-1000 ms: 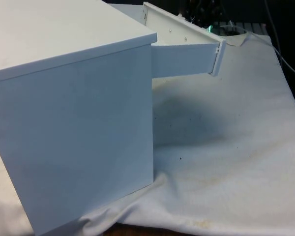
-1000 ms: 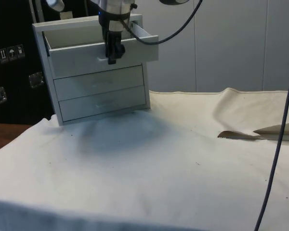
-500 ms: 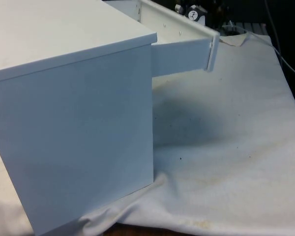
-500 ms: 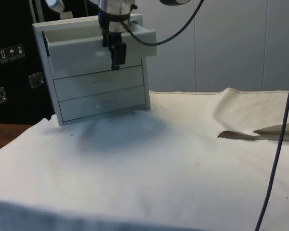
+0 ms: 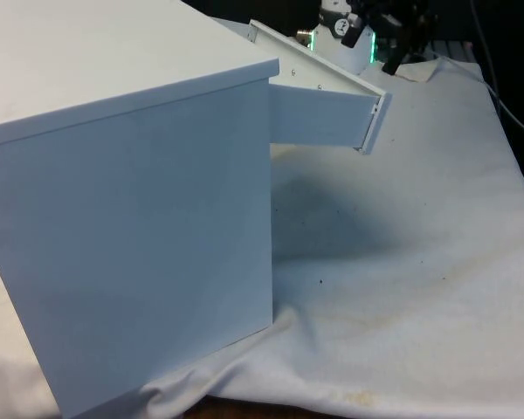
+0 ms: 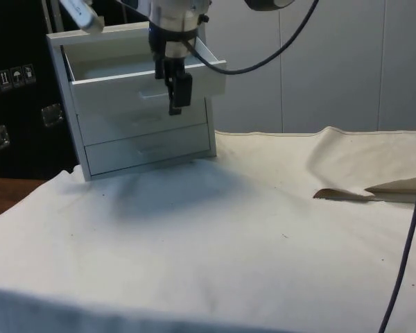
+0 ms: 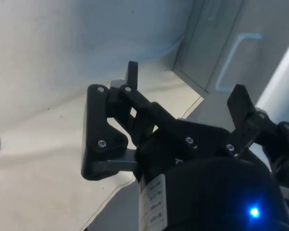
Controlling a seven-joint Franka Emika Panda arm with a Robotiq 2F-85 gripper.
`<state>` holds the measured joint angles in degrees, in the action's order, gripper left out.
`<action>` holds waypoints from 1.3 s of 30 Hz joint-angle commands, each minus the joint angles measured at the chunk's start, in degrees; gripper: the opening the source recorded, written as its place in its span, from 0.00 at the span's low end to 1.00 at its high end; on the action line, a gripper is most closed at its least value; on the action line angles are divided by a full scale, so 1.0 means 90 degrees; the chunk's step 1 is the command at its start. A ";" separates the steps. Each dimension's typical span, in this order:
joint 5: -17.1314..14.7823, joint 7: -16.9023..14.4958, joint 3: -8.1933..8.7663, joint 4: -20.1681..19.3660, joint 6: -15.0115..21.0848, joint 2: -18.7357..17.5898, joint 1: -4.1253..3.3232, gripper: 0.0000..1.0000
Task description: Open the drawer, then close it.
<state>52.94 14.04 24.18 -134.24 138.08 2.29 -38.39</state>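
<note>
Hovering just off the front of the pulled-out top drawer (image 6: 145, 87), gripper (image 6: 178, 97) spread, gripping nothing; drawer sliding axis running straight into chest (image 6: 142, 149) behind.

The light in the room is soft and comes from above. The chest of drawers (image 5: 131, 201) throws a wide grey shadow on the white cloth (image 5: 419, 262) beside it, with no hard edge. In the side view the same shadow lies in front of the chest. The wrist view is dimmer and bluish, and the gripper (image 7: 183, 96) is dark against pale surfaces.
</note>
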 commanded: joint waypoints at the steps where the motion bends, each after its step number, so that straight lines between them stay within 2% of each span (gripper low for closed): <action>1: 0.0076 0.0115 -0.0038 -0.0051 -0.0045 0.0051 -0.0025 1.00; 5: 0.0121 0.0376 -0.0172 -0.0108 -0.0013 -0.0089 -0.0006 1.00; 6: 0.0013 0.0280 -0.0178 -0.0127 -0.0045 -0.0051 0.0000 1.00; 7: 0.0140 0.0433 -0.0191 -0.0121 0.0000 -0.0121 -0.0006 1.00; 13: 0.0337 0.0834 -0.0255 -0.0146 0.0070 -0.0369 -0.0006 1.00; 15: 0.0407 0.0910 -0.0267 -0.0166 0.0057 -0.0382 -0.0006 1.00; 16: 0.0280 0.0828 -0.0267 -0.0134 0.0051 -0.0439 0.0000 1.00; 17: 0.0439 0.0949 -0.0267 -0.0172 0.0051 -0.0388 -0.0006 1.00; 20: 0.0535 0.1063 -0.0280 -0.0191 0.0038 -0.0407 -0.0006 1.00; 22: 0.0439 0.0993 -0.0280 -0.0185 0.0038 -0.0433 0.0000 1.00; 23: 0.0560 0.1095 -0.0286 -0.0191 0.0019 -0.0420 -0.0013 1.00; 28: 0.0611 0.1159 -0.0318 -0.0185 -0.0038 -0.0452 -0.0013 0.99; 31: 0.0643 0.1190 -0.0331 -0.0191 -0.0057 -0.0458 -0.0013 0.84; 32: 0.0554 0.1120 -0.0337 -0.0197 -0.0057 -0.0465 0.0000 0.72; 33: 0.0656 0.1210 -0.0337 -0.0191 -0.0070 -0.0465 -0.0013 0.72; 39: 0.0668 0.1229 -0.0344 -0.0185 -0.0083 -0.0471 -0.0006 0.38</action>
<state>58.10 24.41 21.08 -136.02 137.45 -2.01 -38.39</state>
